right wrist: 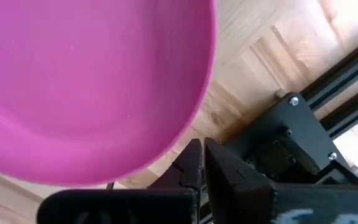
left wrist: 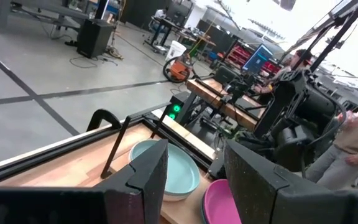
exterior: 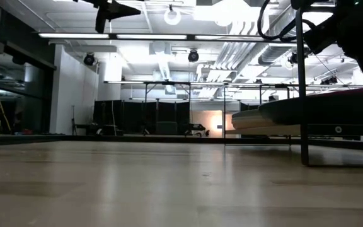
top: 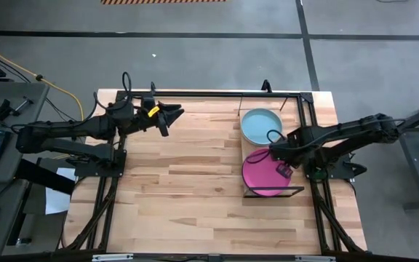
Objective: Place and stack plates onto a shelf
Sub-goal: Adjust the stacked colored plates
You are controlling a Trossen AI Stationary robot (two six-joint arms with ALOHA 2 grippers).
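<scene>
While right jaws (top: 276,153) press together over the magenta plate's (top: 262,177) rim, teal plate (top: 260,125) beside, left jaws (top: 173,115) partly open.

A light teal plate (top: 260,125) and a magenta plate (top: 263,173) lie side by side at centre right, the teal one above. The right gripper (top: 273,153) sits over the magenta plate's right edge. The left gripper (top: 174,113) hovers at upper centre-left over the wooden tabletop (top: 188,189).
</scene>
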